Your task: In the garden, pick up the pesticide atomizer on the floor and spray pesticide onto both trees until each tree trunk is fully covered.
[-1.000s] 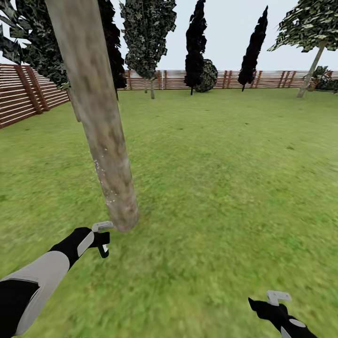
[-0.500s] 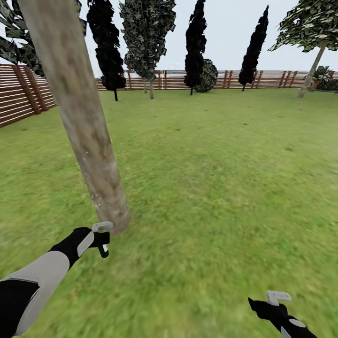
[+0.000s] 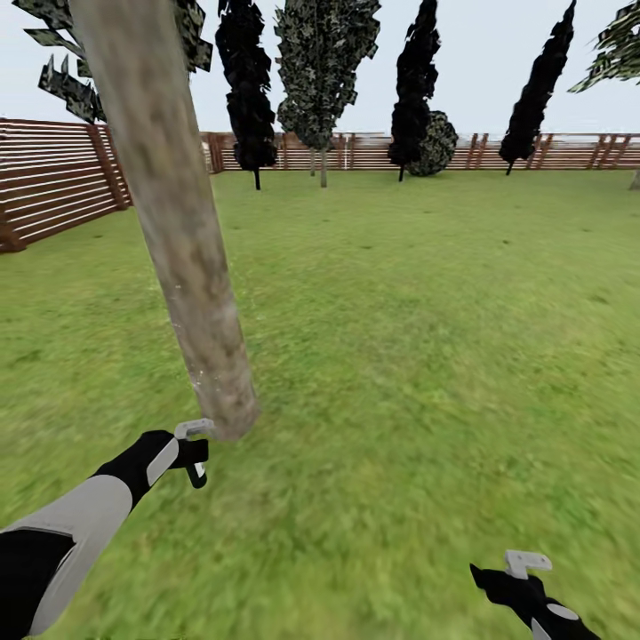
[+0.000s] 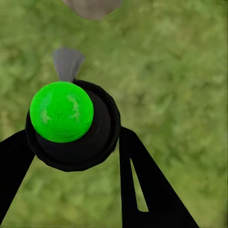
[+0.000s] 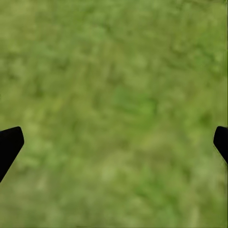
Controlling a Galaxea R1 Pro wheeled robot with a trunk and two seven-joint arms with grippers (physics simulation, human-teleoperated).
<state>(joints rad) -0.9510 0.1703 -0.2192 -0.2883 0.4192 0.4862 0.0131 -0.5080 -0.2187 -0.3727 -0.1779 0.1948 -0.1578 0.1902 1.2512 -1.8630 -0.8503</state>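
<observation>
The leaning, mottled grey-brown tree trunk (image 3: 182,249) rises from the lawn just ahead of my left arm, its base (image 4: 92,5) close beyond the bottle. A few pale pesticide specks (image 3: 197,382) dot its lower part. My left gripper (image 3: 197,462) is shut on the pesticide atomizer (image 3: 196,473). In the left wrist view the dark bottle with its green spot (image 4: 61,111) sits between the black fingers (image 4: 142,185), with its grey nozzle (image 4: 68,64) towards the trunk. My right gripper (image 3: 487,578) hangs low at the right, open over bare grass (image 5: 114,142).
A brown slatted fence (image 3: 53,182) runs along the left and back of the lawn. Dark slim trees (image 3: 244,98) and a round bush (image 3: 436,142) stand by the far fence. Foliage of another tree (image 3: 618,53) shows at the right edge. Open grass (image 3: 427,320) spreads to the right.
The whole picture has shifted rightward, so the camera has turned left. The trunk now stands slightly further right in view. Both arms hold the same pose.
</observation>
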